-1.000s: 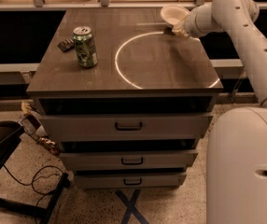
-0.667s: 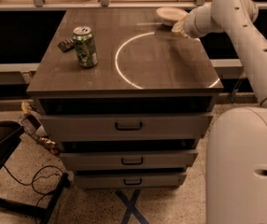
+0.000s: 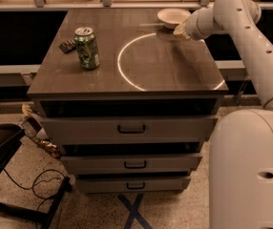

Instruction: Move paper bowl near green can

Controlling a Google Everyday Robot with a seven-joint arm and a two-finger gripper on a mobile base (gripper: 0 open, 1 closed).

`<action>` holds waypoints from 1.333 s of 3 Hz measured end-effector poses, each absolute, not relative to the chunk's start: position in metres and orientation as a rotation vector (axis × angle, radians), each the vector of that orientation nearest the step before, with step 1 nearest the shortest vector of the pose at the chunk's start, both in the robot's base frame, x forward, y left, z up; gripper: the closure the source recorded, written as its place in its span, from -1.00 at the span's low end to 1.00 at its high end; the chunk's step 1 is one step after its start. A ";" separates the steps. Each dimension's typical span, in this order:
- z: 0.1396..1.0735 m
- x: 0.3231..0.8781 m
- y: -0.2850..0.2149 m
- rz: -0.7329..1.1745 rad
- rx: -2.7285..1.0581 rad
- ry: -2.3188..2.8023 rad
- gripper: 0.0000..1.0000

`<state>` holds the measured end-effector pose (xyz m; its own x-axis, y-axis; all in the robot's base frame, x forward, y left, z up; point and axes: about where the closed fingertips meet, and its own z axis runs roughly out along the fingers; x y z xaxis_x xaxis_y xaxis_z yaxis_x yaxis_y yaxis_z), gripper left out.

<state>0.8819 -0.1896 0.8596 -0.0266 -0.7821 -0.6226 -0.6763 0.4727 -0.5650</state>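
The paper bowl [image 3: 171,16], white and shallow, sits upright at the back of the wooden table top [image 3: 165,66], right of the middle. My gripper [image 3: 180,30] is at the bowl's near right rim, at the end of the white arm [image 3: 236,18] that reaches in from the right. Whether it grips the rim cannot be made out. The green can [image 3: 87,47] stands upright near the table's left side, well apart from the bowl.
A small dark flat object [image 3: 68,45] lies just left of the can. A bright arc of light [image 3: 127,61] curves across the table top. Drawers [image 3: 131,128] are below, and cables and a dark stand [image 3: 12,185] are on the floor at left.
The bowl has slid a little to the left along the back of the table and shows more fully beside the gripper. The can has stayed put.
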 end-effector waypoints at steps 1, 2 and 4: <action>0.856 0.883 -0.187 -0.131 -1.252 1.748 0.01; 0.853 0.883 -0.184 -0.126 -1.255 1.749 -0.46; 0.849 0.888 -0.180 -0.131 -1.265 1.742 -1.00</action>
<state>0.8882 -0.1799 0.8494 -0.0186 -0.7865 -0.6173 -0.6849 0.4598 -0.5652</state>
